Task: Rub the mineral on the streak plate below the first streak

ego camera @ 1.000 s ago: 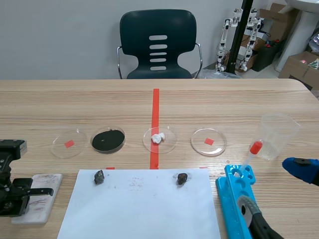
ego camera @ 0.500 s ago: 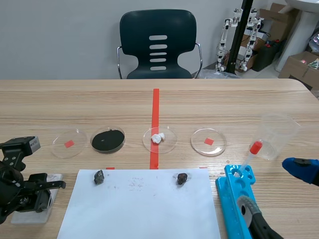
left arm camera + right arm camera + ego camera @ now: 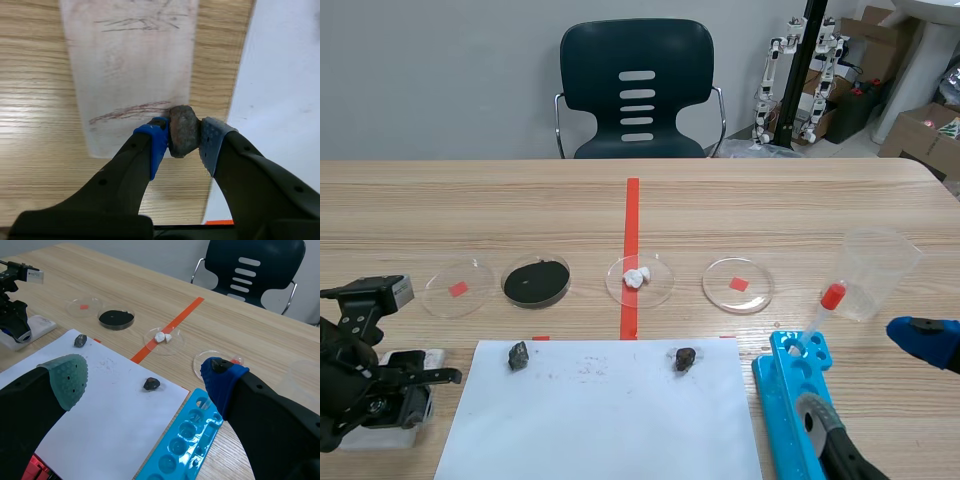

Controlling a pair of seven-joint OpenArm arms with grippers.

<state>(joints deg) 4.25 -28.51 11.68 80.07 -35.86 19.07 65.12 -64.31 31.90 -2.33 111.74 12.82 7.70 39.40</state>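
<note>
Mineral [image 3: 183, 131] pinched tight in the left gripper [image 3: 182, 142], blue pads clamped on either side, its lower part tucked out of sight between them. Down at the right edge of the streak plate [image 3: 130, 65], close to the near end, right at the tip of a reddish-brown streak [image 3: 131, 111] running off to the left; touching or just above, hard to say. Toward the far end, a dark scribbled streak [image 3: 140, 22], partly cut off. Bare plate between the two marks, little room nearward before the rim. Thin strip of table [image 3: 220, 60], then the white paper [image 3: 280, 75] just to the right. From the scene camera, plate mostly hidden behind the left gripper, mineral not to be made out. Right gripper [image 3: 144, 376] spread wide at the near right, holding nothing, arm cut off at the edge.
</note>
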